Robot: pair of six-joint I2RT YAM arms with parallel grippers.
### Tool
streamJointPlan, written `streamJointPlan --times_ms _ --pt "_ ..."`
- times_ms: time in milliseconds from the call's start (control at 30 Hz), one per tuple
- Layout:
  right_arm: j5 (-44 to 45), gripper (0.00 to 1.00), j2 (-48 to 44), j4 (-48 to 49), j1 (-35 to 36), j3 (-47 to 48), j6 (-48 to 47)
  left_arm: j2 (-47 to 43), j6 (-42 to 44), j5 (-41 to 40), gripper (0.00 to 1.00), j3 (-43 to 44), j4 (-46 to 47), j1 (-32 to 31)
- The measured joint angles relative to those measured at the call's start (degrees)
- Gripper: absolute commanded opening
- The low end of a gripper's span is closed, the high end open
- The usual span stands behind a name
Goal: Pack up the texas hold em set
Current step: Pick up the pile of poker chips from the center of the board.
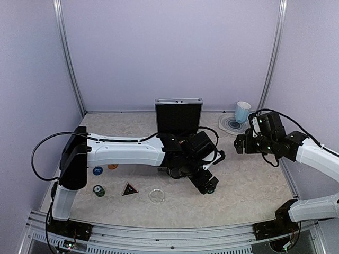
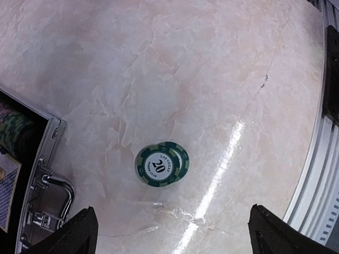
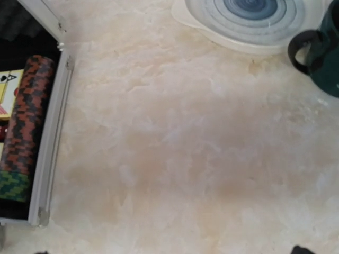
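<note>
The silver briefcase [image 1: 178, 117] stands open at the back centre with its black lid upright; my left arm covers most of its tray. Its latch edge [image 2: 45, 182] and its rim [image 3: 53, 132] show in the wrist views, with a red-and-black chip row [image 3: 26, 119] inside. Two green "20" chips [image 2: 161, 164], stacked slightly offset, lie on the table just ahead of my left gripper [image 2: 175, 235], which is open and empty above them; in the top view it [image 1: 210, 185] sits right of the case. My right gripper [image 1: 239, 144] is open and empty over bare table [image 3: 169, 251].
On the left lie a blue disc [image 1: 97, 171], an orange disc [image 1: 112, 166], a green chip stack [image 1: 99, 190], a black triangle [image 1: 129, 189] and a clear disc [image 1: 156, 196]. A light-blue mug [image 1: 243, 111], a swirled coaster [image 3: 249, 16] and a dark mug [image 3: 320, 47] stand back right.
</note>
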Motion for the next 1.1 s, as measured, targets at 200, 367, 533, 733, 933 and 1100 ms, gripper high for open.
streamJointPlan --times_ms 200,367,533,733,933,1100 --pt "-1.20 0.99 -2.16 0.35 -1.64 -2.12 1.16 8.44 0.85 -1.18 0.89 6.01 -2.75 -0.17" --pt "-1.90 0.99 -2.62 0.70 -2.29 -2.73 1.20 12.85 1.14 -2.80 0.82 8.20 -4.31 -0.22" --pt "-2.36 0.99 -2.62 0.90 -2.99 -2.73 1.11 14.69 1.62 -3.87 0.80 10.45 -5.14 -0.55" --pt "-2.91 0.99 -2.58 1.53 -4.24 -2.71 0.61 15.28 2.58 -4.68 0.71 11.21 -5.29 -1.16" --pt "-3.56 0.99 -2.36 1.60 -4.96 -2.71 0.07 15.91 2.97 -4.37 0.62 12.22 -5.20 -1.27" --pt "-3.76 0.99 -2.36 1.62 -5.35 -2.71 -0.17 15.98 3.37 -4.17 0.61 12.22 -5.09 -1.31"
